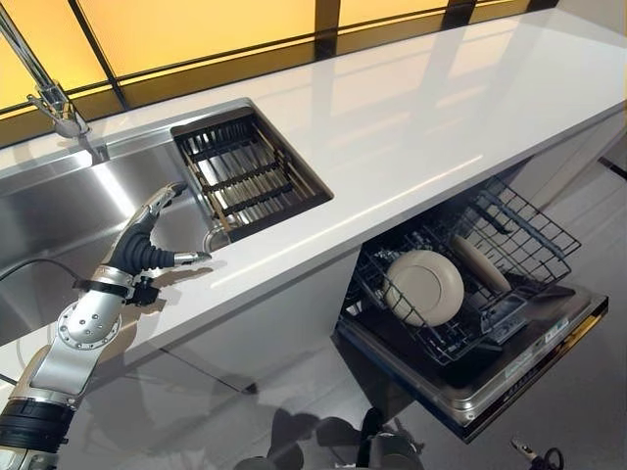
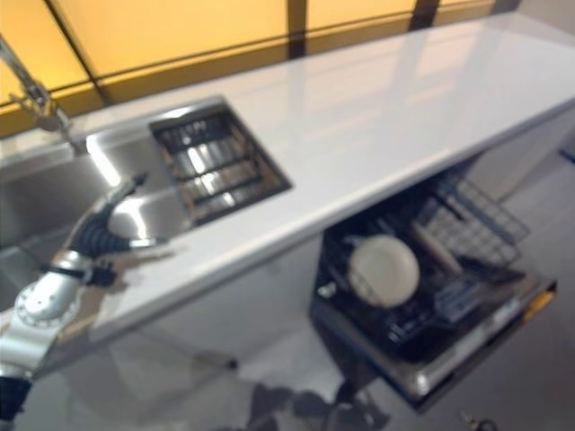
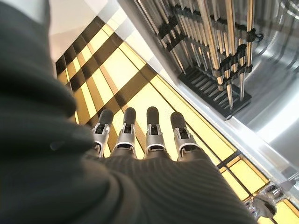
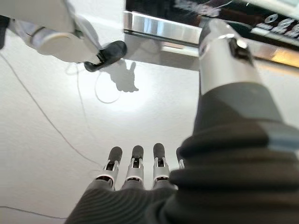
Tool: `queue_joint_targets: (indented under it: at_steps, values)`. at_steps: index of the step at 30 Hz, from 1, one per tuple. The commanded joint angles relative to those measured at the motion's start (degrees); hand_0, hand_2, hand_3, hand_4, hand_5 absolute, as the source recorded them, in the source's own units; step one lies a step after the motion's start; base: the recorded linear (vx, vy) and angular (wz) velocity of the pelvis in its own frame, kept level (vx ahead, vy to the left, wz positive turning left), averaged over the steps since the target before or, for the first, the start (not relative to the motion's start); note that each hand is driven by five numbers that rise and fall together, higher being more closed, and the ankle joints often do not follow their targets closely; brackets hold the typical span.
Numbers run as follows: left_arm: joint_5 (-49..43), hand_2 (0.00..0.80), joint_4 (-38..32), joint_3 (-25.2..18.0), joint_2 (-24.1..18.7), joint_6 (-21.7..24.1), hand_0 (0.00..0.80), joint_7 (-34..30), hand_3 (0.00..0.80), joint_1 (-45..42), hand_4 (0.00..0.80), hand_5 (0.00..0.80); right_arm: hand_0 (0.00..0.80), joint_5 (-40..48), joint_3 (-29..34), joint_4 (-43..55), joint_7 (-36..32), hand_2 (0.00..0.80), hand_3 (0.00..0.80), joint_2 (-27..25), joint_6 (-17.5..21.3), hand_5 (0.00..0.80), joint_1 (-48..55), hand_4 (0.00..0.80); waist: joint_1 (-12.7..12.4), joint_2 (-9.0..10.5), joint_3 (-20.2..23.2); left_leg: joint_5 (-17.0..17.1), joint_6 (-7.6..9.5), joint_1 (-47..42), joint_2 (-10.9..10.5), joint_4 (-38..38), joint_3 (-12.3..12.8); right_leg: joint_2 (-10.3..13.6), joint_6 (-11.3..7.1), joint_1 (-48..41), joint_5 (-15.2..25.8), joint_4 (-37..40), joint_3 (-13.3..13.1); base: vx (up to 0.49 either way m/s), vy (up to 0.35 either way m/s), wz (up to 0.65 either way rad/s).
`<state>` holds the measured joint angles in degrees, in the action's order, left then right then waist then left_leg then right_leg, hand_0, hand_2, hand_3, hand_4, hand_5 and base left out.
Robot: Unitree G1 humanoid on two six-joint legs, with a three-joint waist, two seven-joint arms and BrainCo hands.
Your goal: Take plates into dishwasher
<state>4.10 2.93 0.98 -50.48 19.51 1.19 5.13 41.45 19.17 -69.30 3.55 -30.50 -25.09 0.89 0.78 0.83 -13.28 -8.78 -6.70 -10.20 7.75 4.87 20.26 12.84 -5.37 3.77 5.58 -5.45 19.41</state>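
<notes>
2 plates (image 1: 424,286) already stand in the open dishwasher (image 1: 470,382) rack (none visible on the surface (image 1: 411,127)), suggesting loading is largely done. Left hand (image 1: 147,245) hovers open and empty over the sink (image 1: 59,211); right hand (image 4: 140,172) hangs open, empty, near the floor.

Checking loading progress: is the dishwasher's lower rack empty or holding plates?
Holding plates: the pulled-out rack above the open door carries a round white plate and another standing edge-on.
</notes>
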Motion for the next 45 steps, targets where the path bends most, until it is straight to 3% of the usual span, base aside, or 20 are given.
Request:
queue_joint_targets:
  at_steps: [1,5,11,12,15,17,19,21,26,34,45]
  values:
    - [1.9,0.000,-6.6,-3.2,-0.6,0.1,0.000,-0.3,0.000,1.2,0.000,0.000,0.000,2.1,-1.8,-1.0,6.0,0.000,0.000,-0.2,6.5,0.000,-3.1,0.000,-0.5,-0.85,-0.5,-2.2,6.03,3.3,-0.9,7.2,-2.0,9.6,-5.88,2.3,3.1,-6.4,-0.7,-0.031,-0.030,0.13]
    - [0.9,0.000,-7.5,-1.7,0.5,0.9,0.000,1.4,0.000,0.8,0.000,0.000,0.000,1.2,-5.1,4.8,9.2,0.000,0.000,1.5,9.8,0.000,-6.0,0.000,-0.8,-2.48,-2.7,-2.7,6.24,5.2,-1.7,9.4,-3.5,10.8,-5.55,3.9,2.4,-9.0,-1.6,-0.068,-0.019,0.16]
    - [-0.7,0.000,-9.1,-0.7,1.9,0.8,0.000,3.4,0.000,2.3,0.000,0.000,0.000,10.4,-4.0,-2.2,8.4,0.000,0.000,-0.5,7.7,0.000,-11.8,0.000,-2.3,-4.52,-5.1,-3.5,6.52,7.7,-2.7,11.5,-4.7,12.7,-5.36,5.4,1.5,-11.2,-1.3,-0.077,-0.004,0.20]
    - [-0.4,0.000,-9.4,-0.6,1.9,0.6,0.000,3.7,0.000,2.6,0.000,0.000,0.000,15.6,-3.3,-3.3,7.5,0.000,0.000,-1.4,6.1,0.000,-13.2,0.000,-2.6,-5.12,-5.6,-3.9,6.57,8.4,-2.8,12.7,-4.9,13.1,-5.13,5.8,1.0,-12.2,-1.4,-0.077,0.007,0.11]
    - [-0.8,0.000,-9.0,-0.5,1.4,1.2,0.000,4.4,0.000,2.2,0.000,0.000,0.000,29.2,-1.1,-5.2,7.6,0.000,0.000,-3.2,5.8,0.000,-16.1,0.000,-3.1,-6.81,-6.5,-4.6,6.58,10.0,-2.9,15.1,-5.4,13.9,-4.58,7.1,-0.2,-14.8,-1.7,-0.077,0.020,0.17]
    - [-1.3,0.000,-8.7,0.1,1.1,1.7,0.000,6.1,0.000,2.2,0.000,0.000,0.000,44.3,0.0,-5.3,4.5,0.000,0.000,-4.1,6.3,0.000,-18.7,0.000,-3.3,-8.05,-7.1,-5.2,6.55,11.4,-2.9,17.4,-5.6,14.5,-4.17,8.0,-1.3,-17.0,-2.3,-0.091,0.019,0.16]
    - [-1.2,0.000,-9.0,0.7,0.6,2.5,0.000,8.2,0.000,1.7,0.000,0.000,0.000,51.3,0.0,-3.6,0.0,0.000,0.000,-4.9,6.9,0.000,-21.2,0.000,-3.7,-9.65,-7.8,-6.0,6.71,12.6,-3.3,19.5,-6.1,15.4,-3.62,8.9,-2.3,-19.3,-3.0,-0.067,0.059,0.12]
    - [-1.6,0.000,-9.3,0.9,0.8,3.2,0.000,9.7,0.000,1.2,0.000,0.000,0.000,51.7,-0.6,-2.1,-3.9,0.000,0.000,-6.1,7.0,0.000,-23.6,0.000,-3.9,-10.55,-8.5,-7.0,6.78,13.8,-3.4,22.0,-6.4,16.0,-3.19,9.6,-3.5,-21.4,-3.8,-0.077,0.072,0.15]
    - [-1.1,0.000,-9.5,1.3,0.7,3.6,0.000,10.1,0.000,1.9,0.000,0.000,0.000,41.9,-4.5,-2.1,-14.5,0.000,0.000,-9.9,5.1,0.000,-33.0,0.000,-5.2,-11.73,-8.5,-8.3,7.05,15.9,-4.0,25.4,-7.0,17.0,-2.18,10.6,-5.1,-24.1,-4.2,-0.066,0.049,0.06]
    - [1.4,0.000,-6.6,3.3,-1.6,4.6,0.000,8.4,0.000,5.3,0.000,0.000,0.000,37.4,-12.9,0.3,-26.5,0.000,0.000,-11.1,7.6,0.000,-43.8,0.000,-6.5,-10.01,-7.6,-8.3,7.14,15.7,-3.0,26.3,-7.2,17.4,-2.07,9.3,-4.5,-24.7,-2.8,-0.001,0.003,-0.01]
    - [4.2,0.000,-4.6,3.3,-4.6,4.8,0.000,2.9,0.000,6.3,0.000,0.000,0.000,34.8,-11.5,3.3,-26.0,0.000,0.000,-10.4,7.5,0.000,-38.3,0.000,-7.1,-4.17,-4.9,-6.3,6.35,11.1,-0.9,21.5,-7.3,15.5,-3.86,4.3,0.0,-19.5,-0.2,0.070,-0.070,-0.03]
